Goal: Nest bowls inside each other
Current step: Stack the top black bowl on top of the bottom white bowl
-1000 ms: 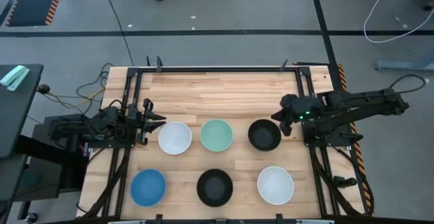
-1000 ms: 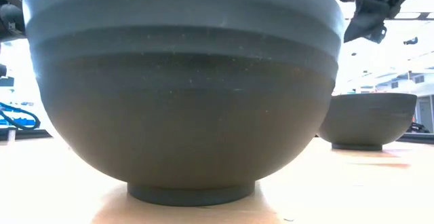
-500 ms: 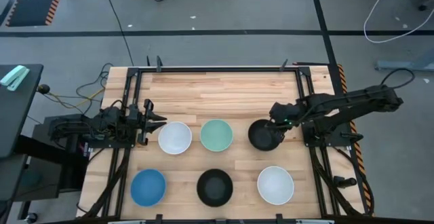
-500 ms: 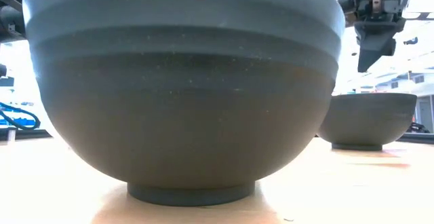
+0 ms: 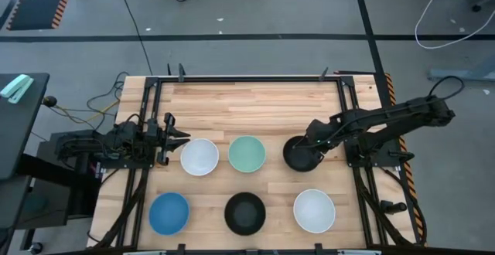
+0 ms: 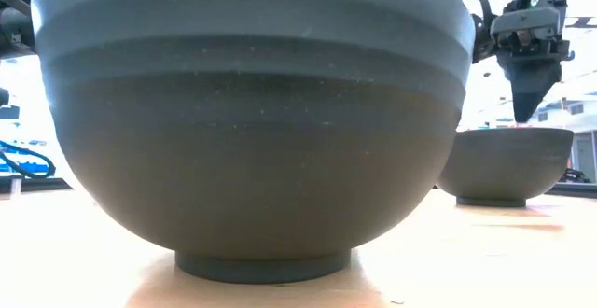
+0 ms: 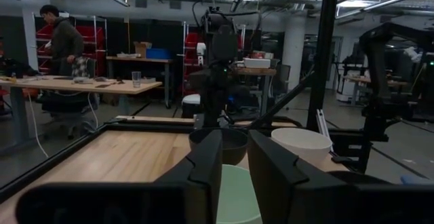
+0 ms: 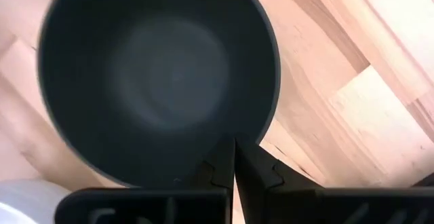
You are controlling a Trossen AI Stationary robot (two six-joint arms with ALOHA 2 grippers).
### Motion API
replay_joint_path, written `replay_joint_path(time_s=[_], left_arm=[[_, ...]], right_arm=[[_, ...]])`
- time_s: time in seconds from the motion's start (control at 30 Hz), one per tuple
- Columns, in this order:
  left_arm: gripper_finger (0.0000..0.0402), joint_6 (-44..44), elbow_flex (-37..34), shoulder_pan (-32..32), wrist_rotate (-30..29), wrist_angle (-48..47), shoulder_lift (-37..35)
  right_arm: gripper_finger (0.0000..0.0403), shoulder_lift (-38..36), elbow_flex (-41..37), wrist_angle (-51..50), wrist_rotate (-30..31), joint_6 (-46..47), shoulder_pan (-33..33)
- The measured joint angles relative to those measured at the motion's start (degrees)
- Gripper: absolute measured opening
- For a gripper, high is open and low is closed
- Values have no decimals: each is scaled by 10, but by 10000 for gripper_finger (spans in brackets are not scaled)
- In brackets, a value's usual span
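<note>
Six bowls rest on their bases on the wooden table (image 5: 247, 100). The far row holds a white bowl (image 5: 199, 156), a mint green bowl (image 5: 247, 154) and a black bowl (image 5: 298, 154). The near row holds a blue bowl (image 5: 168, 213), a second black bowl (image 5: 244, 213) and a second white bowl (image 5: 314, 210). My right gripper (image 8: 234, 146) is shut and points down, just above the right rim of the far black bowl (image 8: 156, 75), its tip (image 6: 525, 112) a little clear of that rim. My left gripper (image 5: 182, 139) waits open at the left edge, beside the white bowl.
A black metal frame (image 5: 247, 78) runs round the table's edges. The near black bowl (image 6: 252, 131) fills most of the low view. Bare wood lies along the far side of the table. A person (image 7: 62, 37) stands in the room beyond.
My right gripper has come down and toward the table's near side, to just above the far black bowl's right rim. It has tipped from slanting to pointing almost straight down, fingers staying shut. No bowl has moved.
</note>
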Motion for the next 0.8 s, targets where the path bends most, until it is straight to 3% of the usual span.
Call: replay_joint_path(time_s=[0.57,0.8], left_arm=[[80,0,0,0,0,-3,0],[82,-2,0,0,0,-8,0]], right_arm=[[19,72,0,0,0,-55,-74],[19,82,0,1,-37,-92,-90]])
